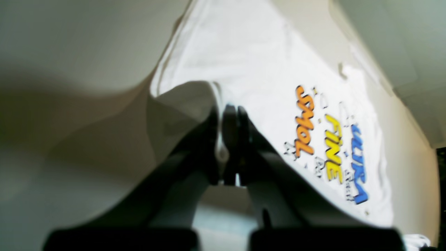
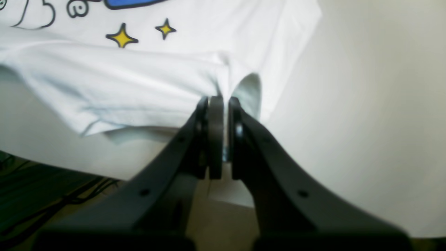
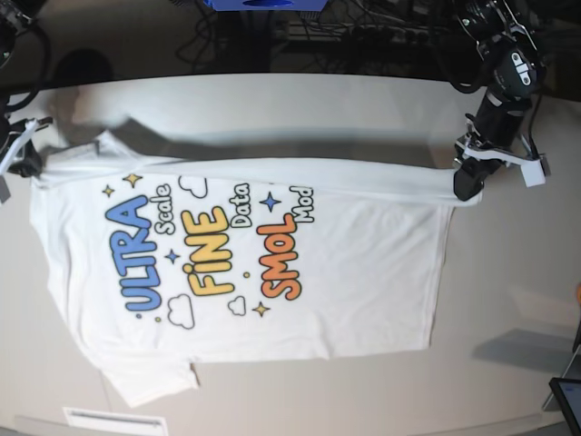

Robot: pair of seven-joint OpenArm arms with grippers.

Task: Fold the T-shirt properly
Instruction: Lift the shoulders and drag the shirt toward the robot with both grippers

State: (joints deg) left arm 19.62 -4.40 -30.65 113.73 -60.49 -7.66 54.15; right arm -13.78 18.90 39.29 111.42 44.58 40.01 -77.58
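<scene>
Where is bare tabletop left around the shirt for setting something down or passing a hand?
The widest bare strip of table runs along the far edge, beyond the T-shirt's lifted side. Another lies between the hem and the table's right end, and a narrower band along the near edge. It is crowded at both far corners, where the left gripper and right gripper pinch the cloth.

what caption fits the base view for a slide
Both grippers, left and right, shut on the far edge of the printed T-shirt, lifting it off the table.

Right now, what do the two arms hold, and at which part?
Both hold the T-shirt along one long side edge: left gripper near the hem corner, right gripper near the shoulder end.
</scene>
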